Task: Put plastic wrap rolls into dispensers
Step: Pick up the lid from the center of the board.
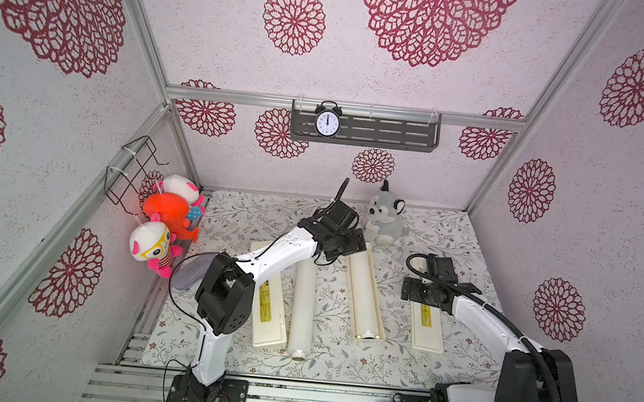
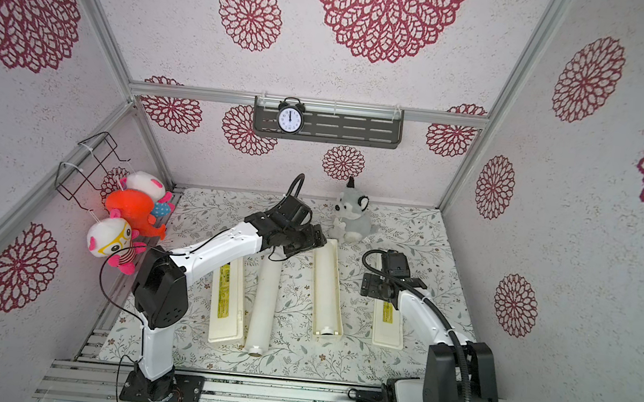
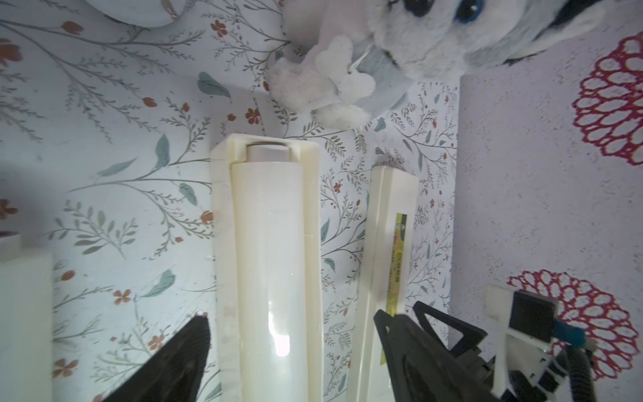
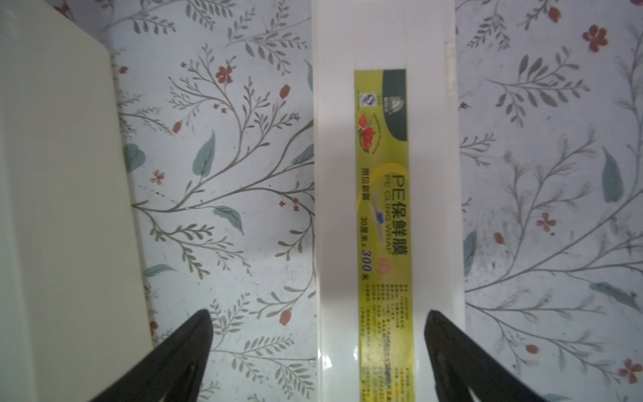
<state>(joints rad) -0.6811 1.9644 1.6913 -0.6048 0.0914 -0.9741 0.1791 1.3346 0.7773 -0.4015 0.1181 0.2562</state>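
On the floral-patterned worktop (image 1: 449, 238) four long things lie side by side. From the left: a closed cream plastic dispenser box (image 1: 271, 314), a loose white plastic wrap roll (image 1: 303, 309), an open cream dispenser tray (image 1: 380, 328) with a second white roll (image 1: 363, 294) in it, then a separate cream lid with a yellow-green label strip (image 1: 426, 324). A grey plush animal (image 1: 385, 220) sits behind them.

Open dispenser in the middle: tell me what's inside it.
The open dispenser holds a plastic wrap roll along its length; the left arm covers its far end in both top views.
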